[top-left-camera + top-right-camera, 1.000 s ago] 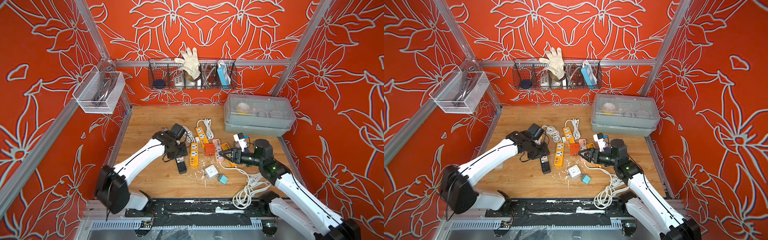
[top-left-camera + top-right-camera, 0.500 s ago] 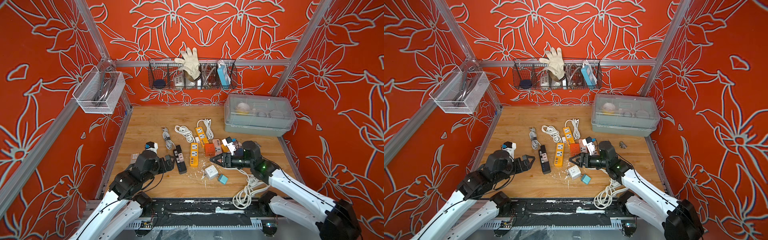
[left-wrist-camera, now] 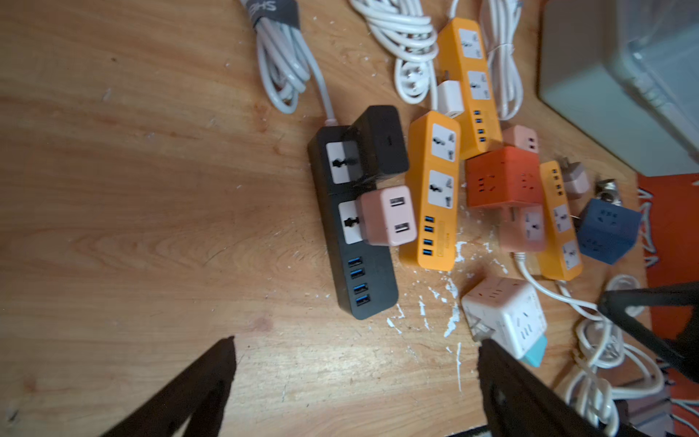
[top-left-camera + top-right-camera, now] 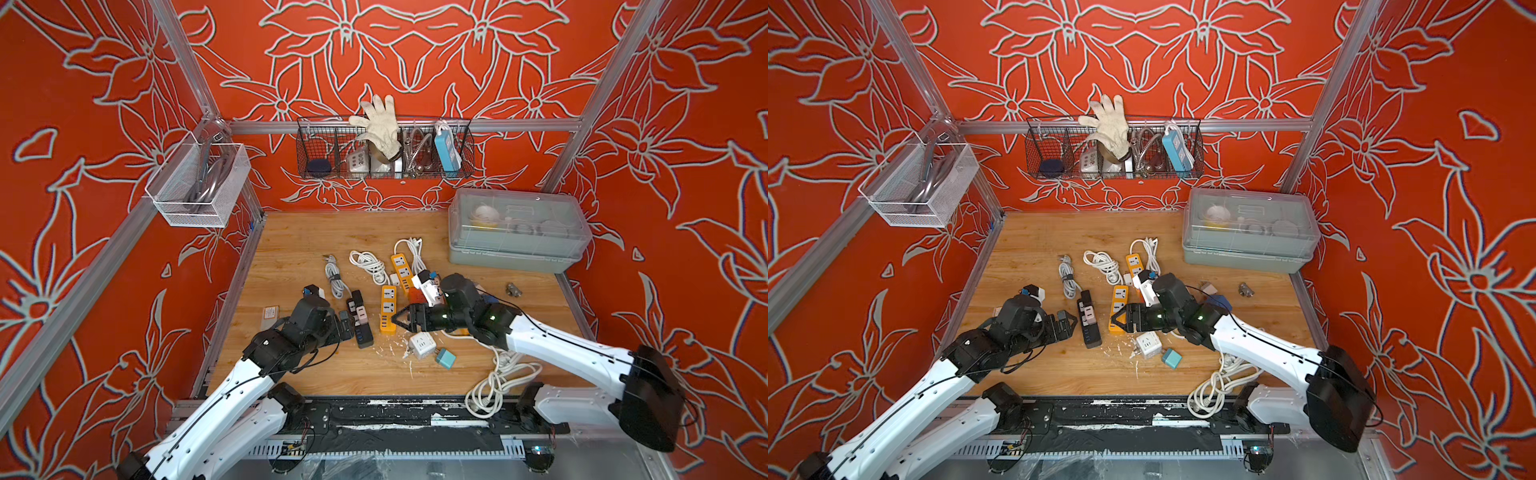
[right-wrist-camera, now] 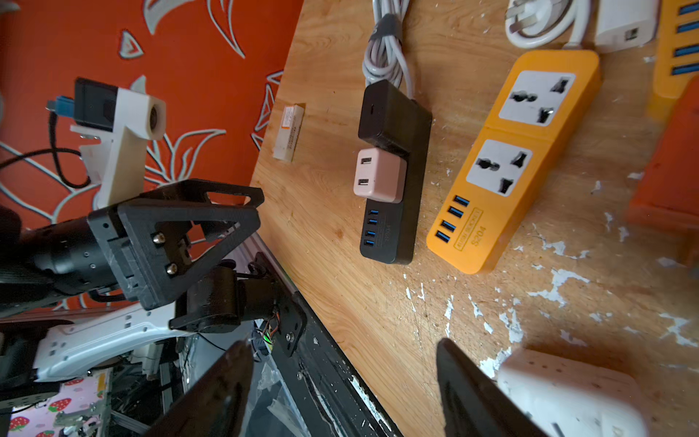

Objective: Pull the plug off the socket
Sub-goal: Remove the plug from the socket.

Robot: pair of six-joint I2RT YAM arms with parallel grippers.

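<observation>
A black power strip (image 4: 362, 328) (image 4: 1091, 328) lies left of centre on the wooden table. A pink plug (image 3: 386, 215) (image 5: 378, 174) and a black adapter (image 3: 378, 140) (image 5: 389, 109) sit in its two sockets. My left gripper (image 4: 344, 327) (image 4: 1070, 326) (image 3: 356, 340) is open and empty, well above the wood just left of the strip's USB end. My right gripper (image 4: 397, 322) (image 4: 1116, 322) (image 5: 344, 343) is also open and holds nothing. It hovers at the near end of an orange strip (image 4: 388, 309), right of the black strip.
A white cube socket (image 4: 422, 345) and a teal block (image 4: 445, 358) lie by the right gripper. Further orange strips, an orange cube (image 3: 503, 178), a blue cube (image 3: 607, 227) and coiled white cables (image 4: 498, 382) crowd the middle. A grey lidded box (image 4: 519, 237) stands back right.
My left arm has pulled back from over the black strip toward the front left, and its gripper has opened. The right gripper has slid left to the orange strip's near end.
</observation>
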